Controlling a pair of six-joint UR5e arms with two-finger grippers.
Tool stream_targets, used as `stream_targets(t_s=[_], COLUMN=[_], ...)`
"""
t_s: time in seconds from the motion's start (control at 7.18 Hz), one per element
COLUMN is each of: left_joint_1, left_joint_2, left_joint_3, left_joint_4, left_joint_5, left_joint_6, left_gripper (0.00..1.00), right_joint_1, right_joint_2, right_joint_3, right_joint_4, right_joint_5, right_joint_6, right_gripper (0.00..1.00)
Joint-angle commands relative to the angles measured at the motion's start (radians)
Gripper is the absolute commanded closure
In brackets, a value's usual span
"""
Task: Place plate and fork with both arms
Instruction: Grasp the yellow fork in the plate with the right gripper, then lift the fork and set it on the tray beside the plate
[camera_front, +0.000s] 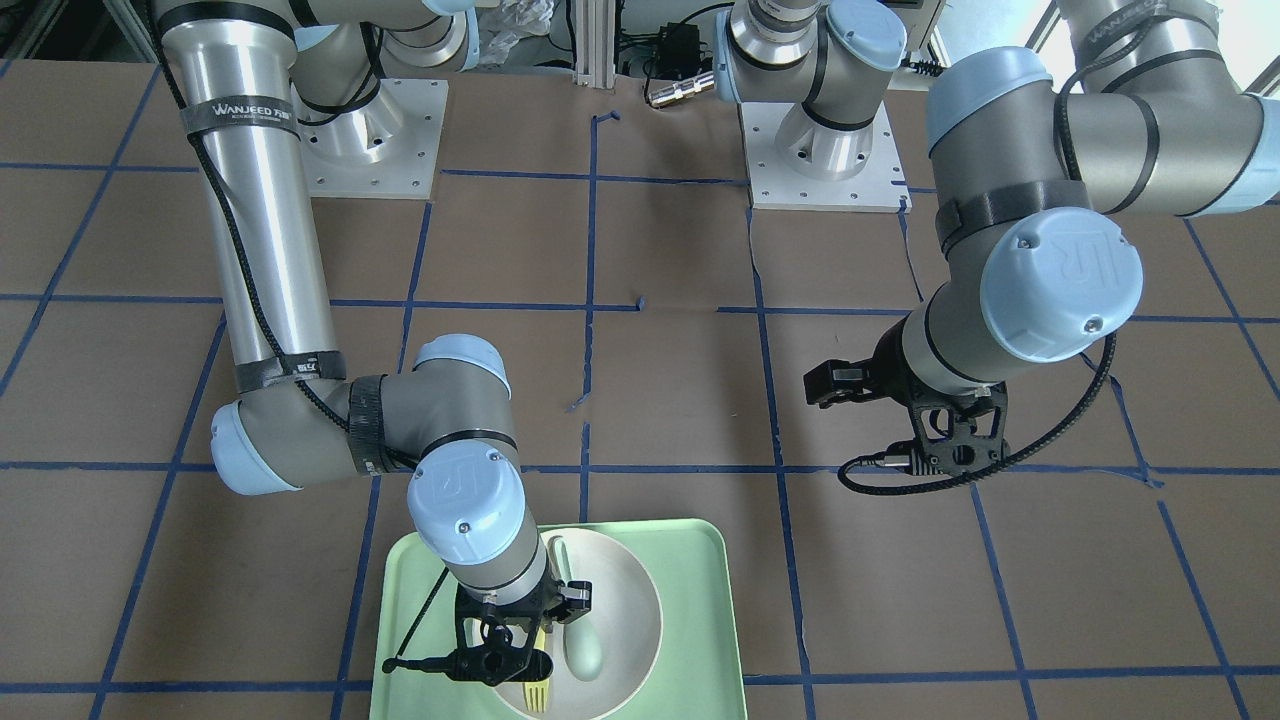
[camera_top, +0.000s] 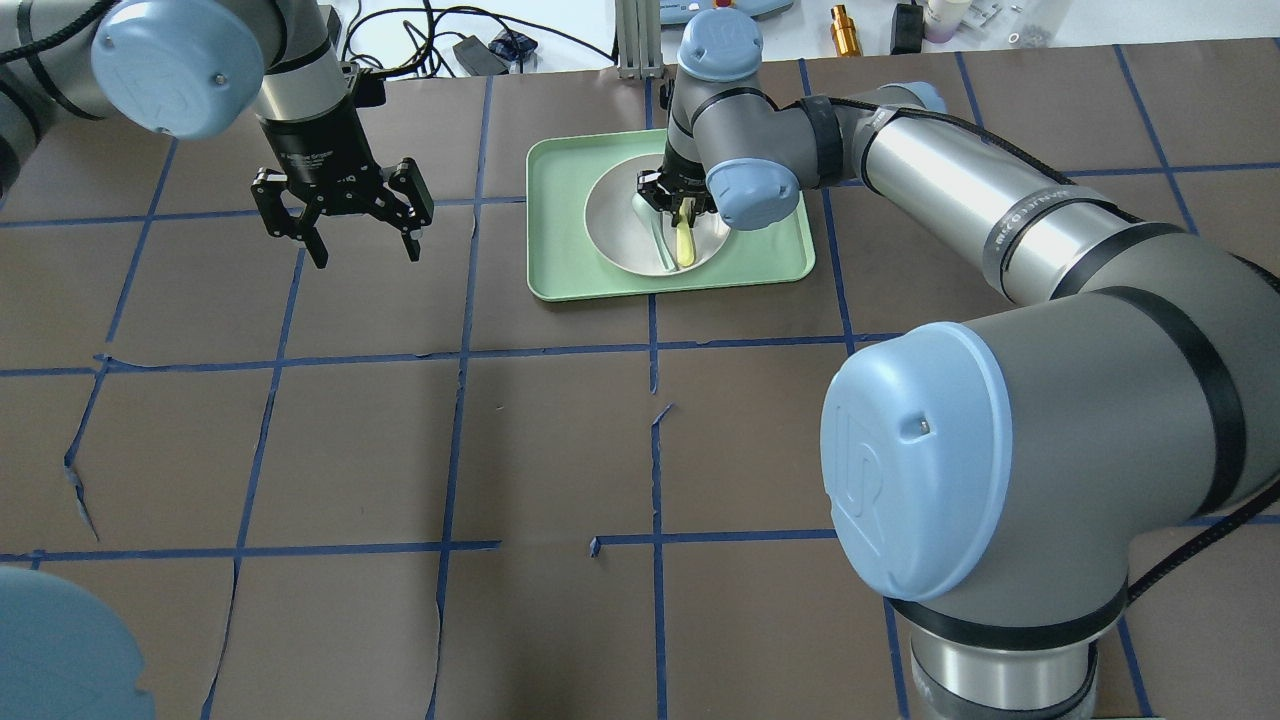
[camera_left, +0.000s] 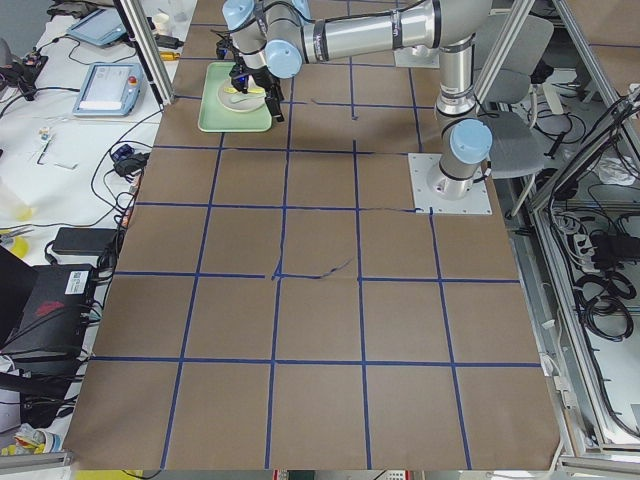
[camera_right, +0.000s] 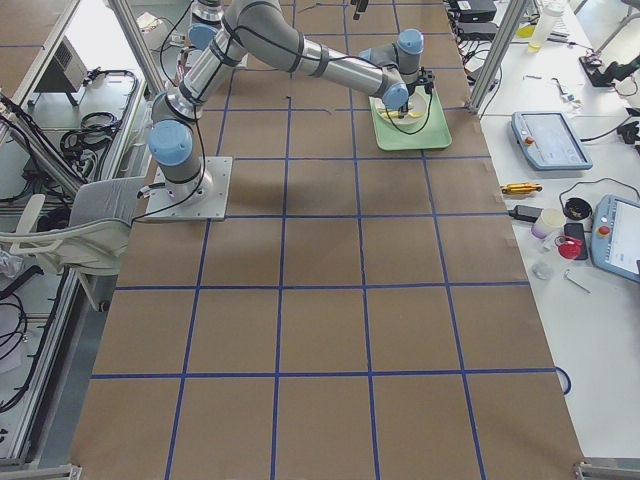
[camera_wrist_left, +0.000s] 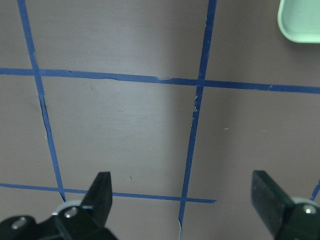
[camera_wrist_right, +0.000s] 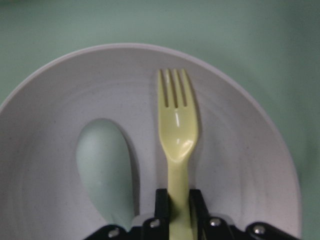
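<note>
The off-white plate (camera_front: 642, 590) lies in the mint-green tray (camera_front: 705, 560), with a grey-green spoon (camera_front: 582, 648) in it. My right gripper (camera_front: 525, 650) is down over the plate and shut on the handle of the pale-yellow fork (camera_front: 538, 692). In the right wrist view the fork (camera_wrist_right: 177, 120) points forward from the shut gripper (camera_wrist_right: 179, 200), its tines over the plate's inside (camera_wrist_right: 240, 150), beside the spoon (camera_wrist_right: 102, 165). I cannot tell whether the fork touches the plate. My left gripper (camera_top: 340, 225) is open and empty above bare table, left of the tray (camera_top: 560, 255).
The table is brown, crossed by blue tape lines. The tray's corner (camera_wrist_left: 300, 20) shows at the top right of the left wrist view. Both arm bases (camera_front: 825, 170) stand at the robot's side. Small items and cables lie past the table's far edge (camera_top: 840, 18).
</note>
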Motion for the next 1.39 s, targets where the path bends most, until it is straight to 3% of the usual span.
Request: stream_targets(t_s=[0.0, 0.56, 0.98, 1.25], left_joint_1=[0.0, 0.0, 0.002, 0.0], left_joint_2=[0.001, 0.001, 0.001, 0.001], left_joint_3=[0.0, 0.0, 0.0, 0.0], left_joint_4=[0.0, 0.0, 0.005, 0.005], left_joint_5=[0.0, 0.0, 0.002, 0.0], left_joint_6=[-0.001, 0.0, 0.0, -0.003], left_gripper=[0.0, 0.0, 0.0, 0.0], right_joint_1=[0.0, -0.006, -0.109, -0.135], right_joint_2=[-0.01, -0.102, -0.108, -0.094], right_joint_3=[0.0, -0.006, 0.026, 0.096], right_joint_4=[0.001, 0.022, 0.024, 0.019], right_joint_5=[0.0, 0.0, 0.009, 0.02], right_joint_6=[0.007, 0.032, -0.145, -0.236], right_gripper=[1.0, 1.0, 1.0, 1.0])
